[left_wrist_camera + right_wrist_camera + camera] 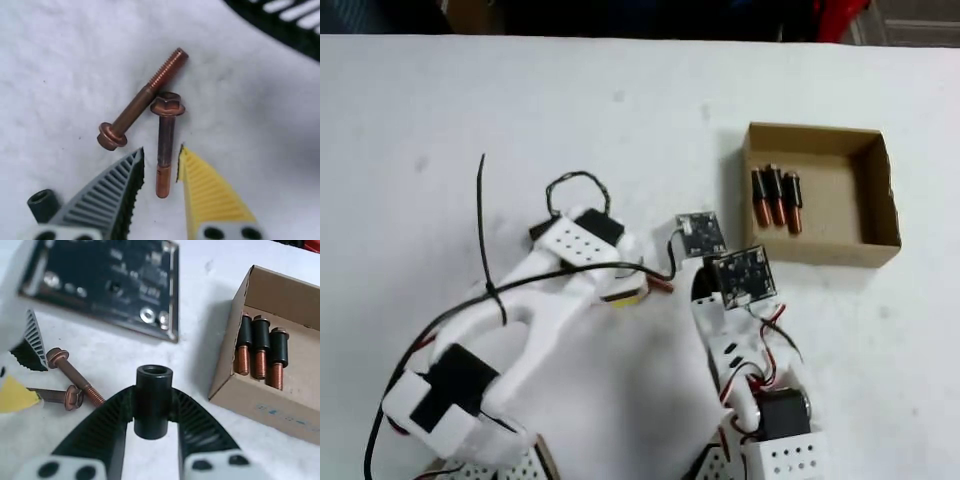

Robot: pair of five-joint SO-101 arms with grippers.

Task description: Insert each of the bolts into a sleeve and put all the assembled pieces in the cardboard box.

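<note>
two copper bolts (142,102) lie touching on the bench (60,60), the open left hand (160,150) astride one, apparently to pinch it, while the right hand (153,400) grips a black sleeve (154,377) bore-up to receive it, near the cardboard box (235,360) of three assembled pieces (261,347).

White table (440,100), top surface. A cardboard box (820,250) rests flat on it, open side up. Two loose copper pieces lie on the bare surface, apart from the box, left of it and lower in the high view. The first bolt (142,100) lies slantwise. The second bolt (166,145) lies with its flanged head touching the first bolt's shank, so the pair forms a rough T. A dark sleeve (42,202) stands upright near the heads of both, bore upward; its bearing from the box cannot be told.
</note>
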